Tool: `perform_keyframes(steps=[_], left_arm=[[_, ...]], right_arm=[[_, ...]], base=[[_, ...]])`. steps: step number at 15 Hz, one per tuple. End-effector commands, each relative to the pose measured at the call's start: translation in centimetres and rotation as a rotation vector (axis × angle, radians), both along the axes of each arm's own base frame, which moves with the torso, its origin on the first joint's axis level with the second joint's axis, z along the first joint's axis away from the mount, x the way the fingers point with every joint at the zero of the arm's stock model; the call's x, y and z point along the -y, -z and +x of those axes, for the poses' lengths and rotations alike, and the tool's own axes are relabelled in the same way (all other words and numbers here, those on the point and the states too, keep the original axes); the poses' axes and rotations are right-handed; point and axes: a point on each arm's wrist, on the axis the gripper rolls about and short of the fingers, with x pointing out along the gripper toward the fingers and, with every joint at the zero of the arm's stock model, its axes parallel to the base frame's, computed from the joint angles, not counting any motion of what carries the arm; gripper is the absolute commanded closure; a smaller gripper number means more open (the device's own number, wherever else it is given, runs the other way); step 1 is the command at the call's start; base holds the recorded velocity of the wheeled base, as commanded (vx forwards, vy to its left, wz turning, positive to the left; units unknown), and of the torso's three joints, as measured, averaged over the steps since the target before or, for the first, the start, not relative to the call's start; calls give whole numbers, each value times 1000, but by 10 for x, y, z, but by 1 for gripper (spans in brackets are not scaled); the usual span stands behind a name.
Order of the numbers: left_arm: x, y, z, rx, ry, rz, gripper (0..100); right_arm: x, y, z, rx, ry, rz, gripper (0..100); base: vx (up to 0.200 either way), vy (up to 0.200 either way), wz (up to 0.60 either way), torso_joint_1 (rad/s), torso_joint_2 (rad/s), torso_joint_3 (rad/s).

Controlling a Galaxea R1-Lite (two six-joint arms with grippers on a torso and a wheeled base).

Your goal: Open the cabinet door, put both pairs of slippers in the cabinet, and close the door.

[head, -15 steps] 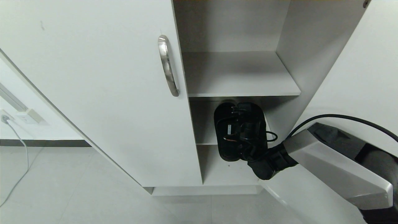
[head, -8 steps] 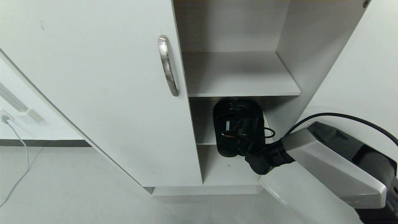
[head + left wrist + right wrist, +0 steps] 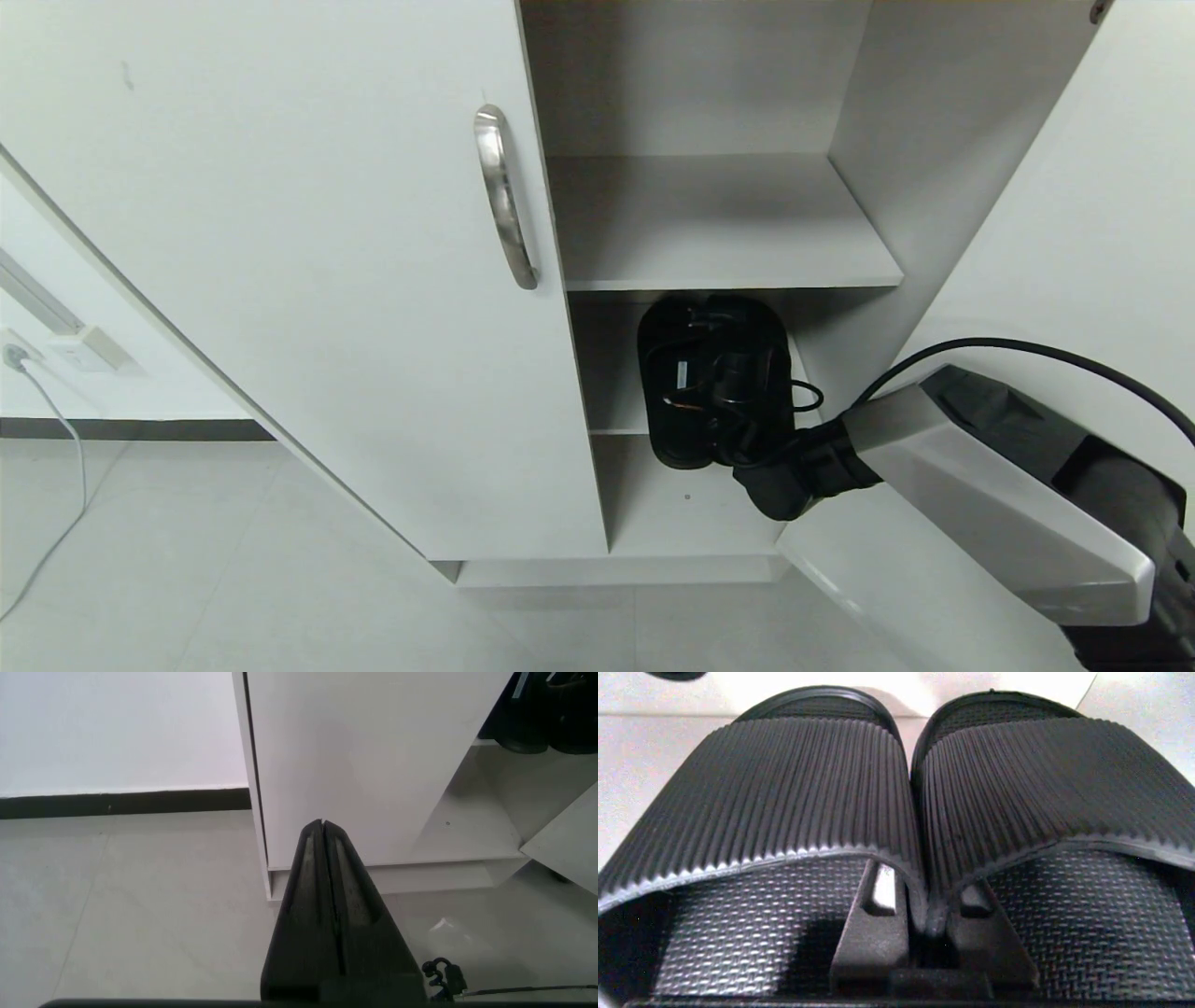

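Firmly, right gripper point(image 3: 924, 922) clamped on the touching inner edges of 1 pair of black slippers point(image 3: 813, 793), pair held inside the cabinet point(image 3: 868, 112) beneath the shelf point(image 3: 719, 224), right door point(image 3: 1083, 243) open, left gripper point(image 3: 322, 887) fingers pressed together above the floor point(image 3: 121, 905) facing the cabinet.

The slippers point(image 3: 813, 793) are ribbed matt rubber, cabinet point(image 3: 709, 215) smooth matt, handle point(image 3: 502, 196) glossy metal.

Bright diffuse light; cabinet point(image 3: 896, 140) recesses shadowed, darkest under shelf point(image 3: 719, 224); sheen on handle point(image 3: 501, 196)
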Motion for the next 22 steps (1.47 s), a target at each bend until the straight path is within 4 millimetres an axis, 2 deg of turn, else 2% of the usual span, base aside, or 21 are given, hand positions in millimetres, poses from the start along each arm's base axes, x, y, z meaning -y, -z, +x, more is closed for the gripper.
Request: perform_keyframes(steps=[1,3,4,7,9,13,14,16,19,22], left_arm=[[0,0,0,0,0,0,100],[0,0,0,0,0,0,100],[0,0,0,0,-2,0,100],[0,0,0,0,-2,0,100],[0,0,0,0,0,0,100],[0,0,0,0,-2,0,100],[0,0,0,0,0,1,100],[0,0,0,0,0,1,100],[0,0,0,0,0,1,100],[0,0,0,0,0,1,100]], right_arm=[[-1,3,2,0,-1,0,100],[-2,5,2,-2,-1,-2,100],[-2,5,2,-2,-1,-2,0],[-1,7,1,-9,-1,-6,0],[0,3,-11,-25,-13,-18,0],[3,-14,-52,-8,-56,-11,0],[5,-18,-68,-9,-75,-12,0],[12,-15,-104,-21,-120,-22,0],[22,-3,-145,-31,-175,-32,0],[24,2,-158,-27,-198,-31,0]], base=[[0,0,0,0,0,0],[0,0,0,0,0,0],[0,0,0,0,0,0],[0,0,0,0,0,0],[0,0,0,0,0,0],[0,0,0,0,0,0],[0,0,0,0,0,0],[0,0,0,0,0,0],[0,0,0,0,0,0],[-67,0,0,1,2,1]])
